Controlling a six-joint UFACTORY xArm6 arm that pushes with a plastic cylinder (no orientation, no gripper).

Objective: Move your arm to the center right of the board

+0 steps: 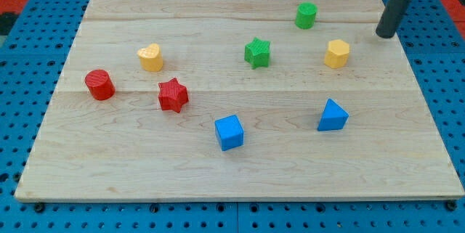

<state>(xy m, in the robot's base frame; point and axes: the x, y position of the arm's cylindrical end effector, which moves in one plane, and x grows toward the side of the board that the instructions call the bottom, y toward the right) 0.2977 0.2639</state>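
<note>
My tip (384, 35), lower end of straight dark rod, rests on pale wooden board (218, 178) near top right corner, close to right edge; bare rod, nothing grasped, touching no block. Yellow hexagonal plastic block (337, 54) nearest, just toward left and lower. Green cylinder (306, 15) near top edge, left of tip. Green star (257, 52) mid-board. Blue triangular block (333, 115) toward right edge, lower. Blue cube (229, 132) toward bottom edge. Red star (173, 94), yellow heart-shaped block (150, 57), red cylinder (99, 85) toward left edge.
</note>
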